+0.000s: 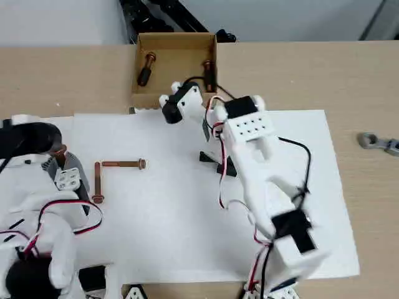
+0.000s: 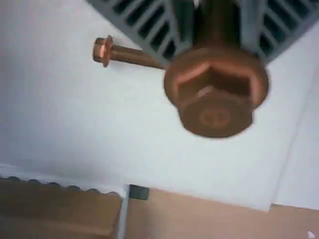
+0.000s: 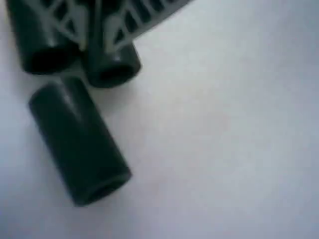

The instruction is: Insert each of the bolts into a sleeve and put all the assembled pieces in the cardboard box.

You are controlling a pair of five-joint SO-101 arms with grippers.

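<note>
The left gripper (image 1: 60, 159) is closed on a copper flange bolt (image 2: 217, 92), gripping its shank so that the hex head points towards the wrist camera and hangs above the white paper sheet (image 1: 162, 218). Near it, two loose bolts lie flat on the sheet at a right angle to each other, one (image 1: 121, 164) pointing across the sheet, the other (image 1: 98, 182) along its left edge. The right gripper (image 3: 99, 17) sits low over the middle of the sheet, just above a cluster of black sleeves; I cannot tell whether it is open or closed. Two sleeves (image 3: 112, 67) lie side by side directly under it with their open ends showing, and a third sleeve (image 3: 79, 144) lies on its side just beside them. Beyond the sheet's far edge, the cardboard box (image 1: 177, 62) stands on the worktop (image 1: 349, 75) and holds two assembled pieces, one (image 1: 148, 68) near its left wall and one (image 1: 209, 75) against its right wall. A wrench (image 1: 374, 142) lies on the worktop, well apart to the right.
</note>
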